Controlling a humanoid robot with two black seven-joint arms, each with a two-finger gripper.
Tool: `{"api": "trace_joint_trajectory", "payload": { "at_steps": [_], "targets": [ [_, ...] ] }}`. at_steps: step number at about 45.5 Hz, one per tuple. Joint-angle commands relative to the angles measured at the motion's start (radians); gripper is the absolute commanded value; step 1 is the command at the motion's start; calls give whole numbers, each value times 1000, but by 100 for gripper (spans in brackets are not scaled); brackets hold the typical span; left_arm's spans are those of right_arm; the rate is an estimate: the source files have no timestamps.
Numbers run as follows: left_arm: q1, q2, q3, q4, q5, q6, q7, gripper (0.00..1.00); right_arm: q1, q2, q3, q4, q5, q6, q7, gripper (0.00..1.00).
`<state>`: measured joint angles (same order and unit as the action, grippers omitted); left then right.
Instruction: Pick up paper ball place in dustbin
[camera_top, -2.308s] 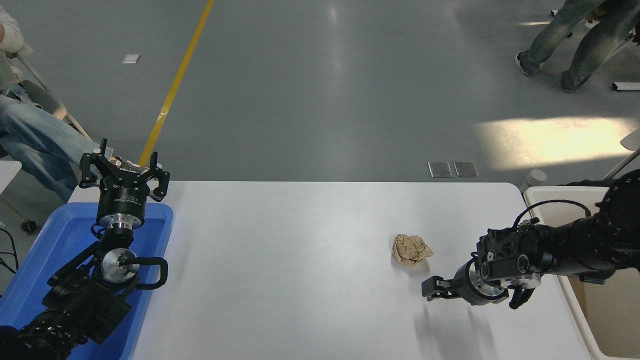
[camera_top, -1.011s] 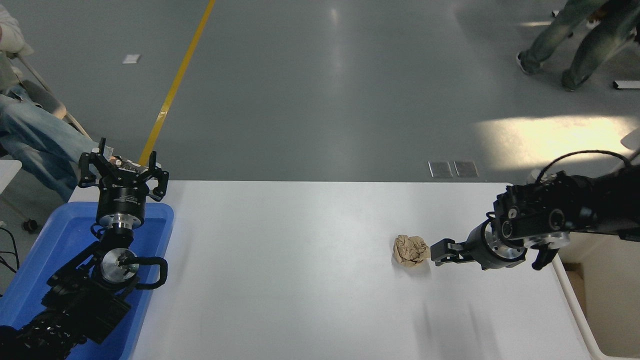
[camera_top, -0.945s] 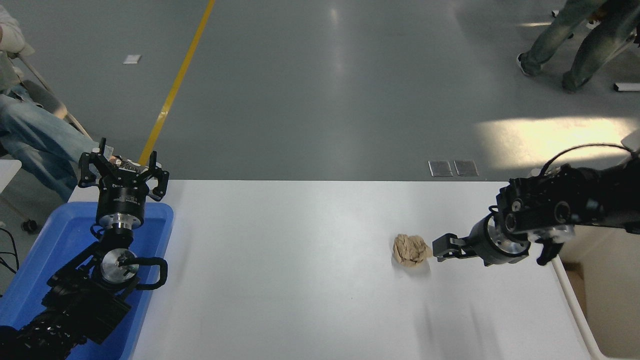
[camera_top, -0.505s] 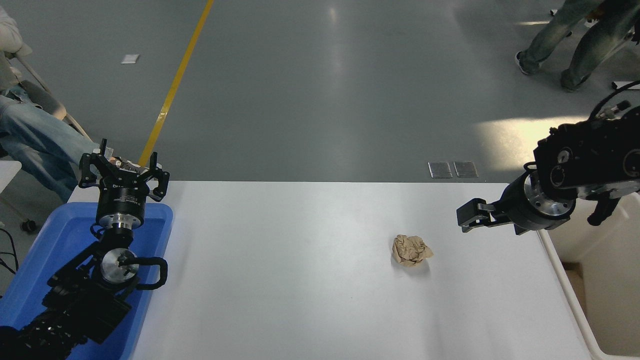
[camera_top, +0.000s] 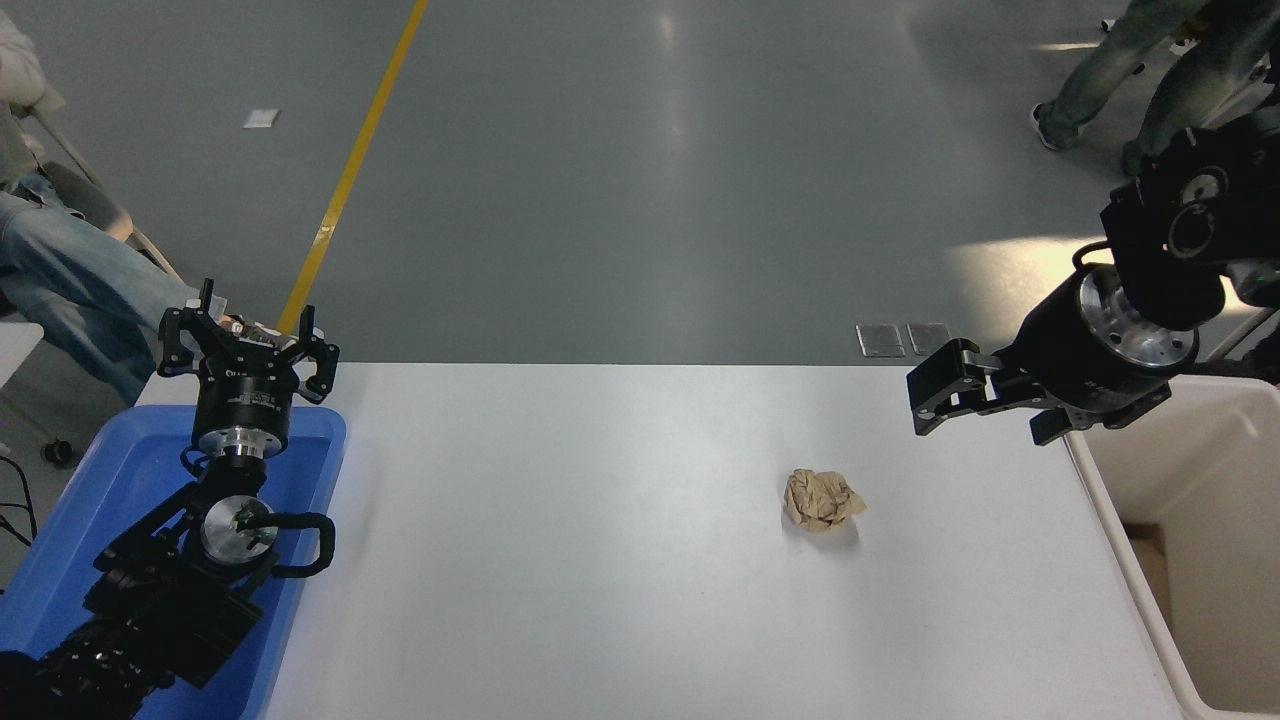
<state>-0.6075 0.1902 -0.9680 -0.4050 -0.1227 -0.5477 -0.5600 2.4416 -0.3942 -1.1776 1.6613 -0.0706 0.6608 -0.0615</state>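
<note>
A: Where does the paper ball (camera_top: 822, 500) lie?
B: On the white table (camera_top: 600, 560), right of the middle, in the same spot as in all the earlier frames; nothing touches it.
A: And the right gripper (camera_top: 935, 388)?
B: It has risen and pulled back toward the far right; a second ago its tip stood just beside the ball's right side, now it hangs well apart from it, up near the table's far edge; its fingers look drawn together and hold nothing.
A: The dustbin (camera_top: 1110, 520)?
B: At the table's right edge, cream-white, cut off by the frame; more of its near rim shows now that the arm has lifted away.
A: The left side?
B: The left gripper (camera_top: 248, 335) is parked over the far end of the blue tray (camera_top: 120, 490), fingers spread, unchanged; a person's jeans-clad leg (camera_top: 80, 290) shows at the far left.
</note>
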Motion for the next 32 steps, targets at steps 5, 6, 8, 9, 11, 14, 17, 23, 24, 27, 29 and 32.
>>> {"api": "trace_joint_trajectory", "payload": {
  "at_steps": [5,6,8,9,11,14,17,23,24,27,29,32],
  "targets": [
    [0,0,2,0,1,0,0,99,36,20,73,-58,6,57,-1,100],
    [0,0,2,0,1,0,0,99,33,21,73,-60,6,59,-1,100],
    [0,0,2,0,1,0,0,99,28,23,75,-66,6,59,-1,100],
    [0,0,2,0,1,0,0,99,27,23,73,-69,6,59,-3,100],
    [0,0,2,0,1,0,0,99,25,23,73,-71,5,63,-8,100],
    [0,0,2,0,1,0,0,99,27,23,75,-72,0,71,-12,100],
    [0,0,2,0,1,0,0,99,28,21,73,-83,-26,89,-15,100],
    [0,0,2,0,1,0,0,99,-9,21,76,-133,-84,123,-15,100],
    [0,0,2,0,0,0,0,99,-24,23,79,-137,-92,123,-15,100],
    [0,0,2,0,0,0,0,99,-67,23,88,-155,-109,105,-15,100],
    [0,0,2,0,1,0,0,99,-99,27,96,-176,-123,86,-15,100],
    [0,0,2,0,0,0,0,99,-145,34,113,-215,-141,51,-15,100]
  ]
}}
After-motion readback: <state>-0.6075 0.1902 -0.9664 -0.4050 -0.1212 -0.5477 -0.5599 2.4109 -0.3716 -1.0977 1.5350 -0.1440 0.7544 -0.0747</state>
